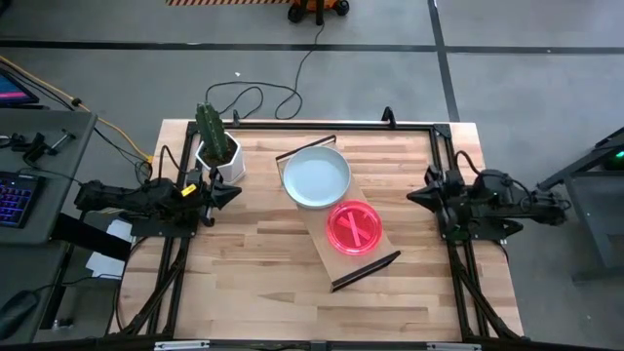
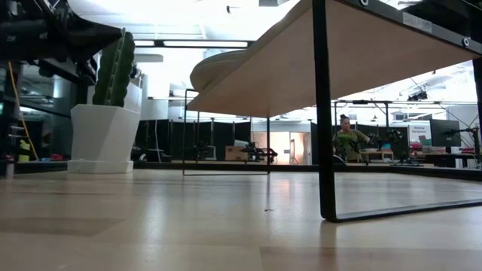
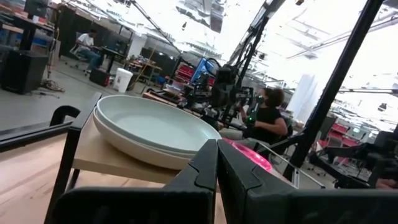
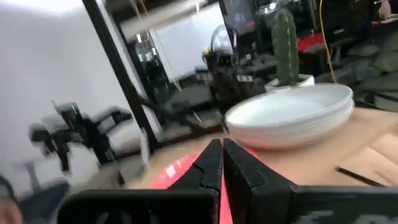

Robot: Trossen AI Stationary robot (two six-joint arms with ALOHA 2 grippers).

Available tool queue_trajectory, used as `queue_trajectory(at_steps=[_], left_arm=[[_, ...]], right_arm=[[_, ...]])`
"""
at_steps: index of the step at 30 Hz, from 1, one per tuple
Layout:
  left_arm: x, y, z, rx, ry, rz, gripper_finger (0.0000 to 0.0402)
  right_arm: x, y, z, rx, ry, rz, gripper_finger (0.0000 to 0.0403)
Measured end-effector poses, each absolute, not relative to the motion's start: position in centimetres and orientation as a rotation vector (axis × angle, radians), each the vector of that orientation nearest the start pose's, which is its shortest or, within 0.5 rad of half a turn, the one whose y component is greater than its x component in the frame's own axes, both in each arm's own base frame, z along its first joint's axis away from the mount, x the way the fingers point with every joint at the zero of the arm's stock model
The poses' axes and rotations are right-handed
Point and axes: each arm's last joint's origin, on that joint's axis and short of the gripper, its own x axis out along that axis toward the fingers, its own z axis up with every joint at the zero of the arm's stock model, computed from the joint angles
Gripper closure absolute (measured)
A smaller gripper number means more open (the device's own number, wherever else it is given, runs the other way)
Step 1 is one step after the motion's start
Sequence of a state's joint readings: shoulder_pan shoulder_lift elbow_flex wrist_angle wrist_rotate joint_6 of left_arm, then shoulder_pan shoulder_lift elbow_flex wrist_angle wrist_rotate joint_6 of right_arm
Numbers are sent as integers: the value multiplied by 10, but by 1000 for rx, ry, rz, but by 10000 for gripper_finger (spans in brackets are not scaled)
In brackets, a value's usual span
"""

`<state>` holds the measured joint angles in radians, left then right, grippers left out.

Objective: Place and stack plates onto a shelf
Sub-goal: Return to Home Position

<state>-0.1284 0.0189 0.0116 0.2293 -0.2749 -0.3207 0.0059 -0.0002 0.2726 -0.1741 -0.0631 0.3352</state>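
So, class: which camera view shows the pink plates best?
The high view: the pink plates show whole, from above, on the shelf. Both wrist views catch only a pink sliver behind the fingers; in the low view the shelf's underside hides them.

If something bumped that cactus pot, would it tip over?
Probably not easily: the pot sits on a wide base. The tall cactus raises its weight, so a high push might rock it. A low push would likely slide it on the smooth table.

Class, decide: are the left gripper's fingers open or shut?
Shut. In the left wrist view, the left gripper shows its two dark fingers pressed together, with no gap and nothing between them.
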Motion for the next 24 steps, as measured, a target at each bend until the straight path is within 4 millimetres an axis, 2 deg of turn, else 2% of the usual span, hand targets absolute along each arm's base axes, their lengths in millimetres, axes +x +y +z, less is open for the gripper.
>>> queue_trajectory(at_steps=[5,12,17,20,24], left_arm=[[95,-4,187,-363,-232,115,401],[96,-4,187,-361,-225,115,401],[96,-4,186,-359,-214,116,401],[96,-4,185,-358,-209,117,401],[96,-4,185,-358,-209,115,401]], right_arm=[[73,3,237,209,-70,121,403],[74,4,236,248,-118,170,403],[89,5,207,259,-231,202,403],[94,5,190,294,-196,199,403],[96,5,182,279,-137,189,403]])
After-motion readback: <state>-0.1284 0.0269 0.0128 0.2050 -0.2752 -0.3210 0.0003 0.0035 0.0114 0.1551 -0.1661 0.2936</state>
